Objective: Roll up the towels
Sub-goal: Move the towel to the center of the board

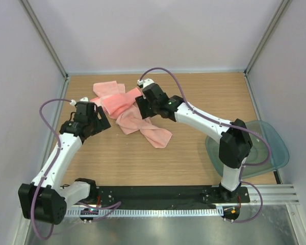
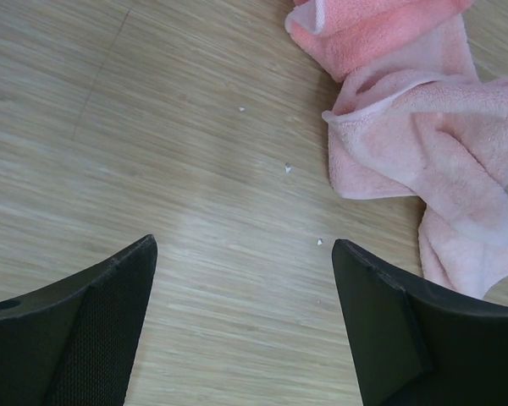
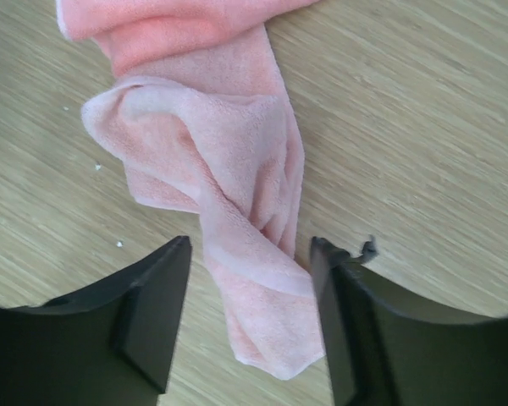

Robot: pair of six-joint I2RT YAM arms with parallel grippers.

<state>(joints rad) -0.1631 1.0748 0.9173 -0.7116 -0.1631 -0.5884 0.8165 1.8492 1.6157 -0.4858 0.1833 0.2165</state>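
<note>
Top external: towels crumpled on table (well apart from tray).

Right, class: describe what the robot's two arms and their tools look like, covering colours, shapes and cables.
The left arm and right arm both have white tubular links joined by chunky black joint housings. A thin lilac cable loops off each one. The left tool and right tool each have two flat, black, wedge-shaped fingers. A small green light glows on the right arm.
</note>
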